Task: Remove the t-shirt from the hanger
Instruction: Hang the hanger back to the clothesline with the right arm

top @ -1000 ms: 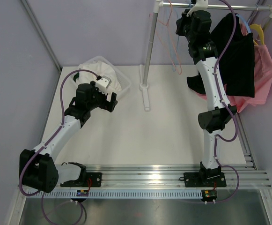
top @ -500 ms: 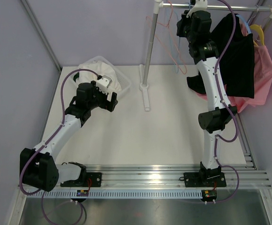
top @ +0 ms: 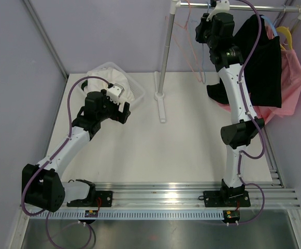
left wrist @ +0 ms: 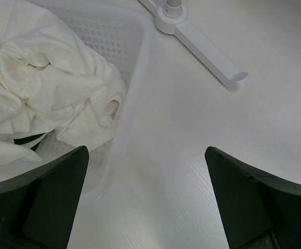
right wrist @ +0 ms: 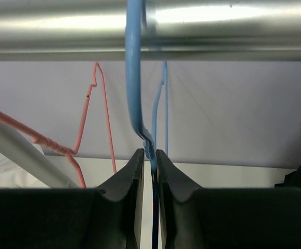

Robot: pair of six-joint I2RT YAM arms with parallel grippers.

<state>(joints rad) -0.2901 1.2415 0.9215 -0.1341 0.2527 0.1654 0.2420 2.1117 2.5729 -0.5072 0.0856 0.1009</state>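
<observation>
At the back left of the desk [top: 186,150], a pale plastic basket [top: 135,89] holds crumpled white cloth [top: 109,80]. The left arm [top: 70,142] reaches toward it from the near edge. The left jaws hang spread wide and empty just beside the basket's right wall, above bare desk.

Right of the basket stands the grey upright pole [top: 165,52] of a clothes rack, its foot flat on the desk. A metal rail [top: 254,7] runs rightward from the pole's top. A thin pink wire hanger dangles bare from the rail near the pole.

Next along, the right arm [top: 238,98] rises steeply to the rail. The right jaws sit just under it, a narrow slit apart, with the twisted neck of a bare blue hanger [right wrist: 133,78] between them. Whether they pinch the wire cannot be told.

Further right, the black t-shirt [top: 267,67] hangs from the rail on a hanger, close beside the right arm. A pink garment [top: 295,83] hangs at the far right, partly behind the black t-shirt.
</observation>
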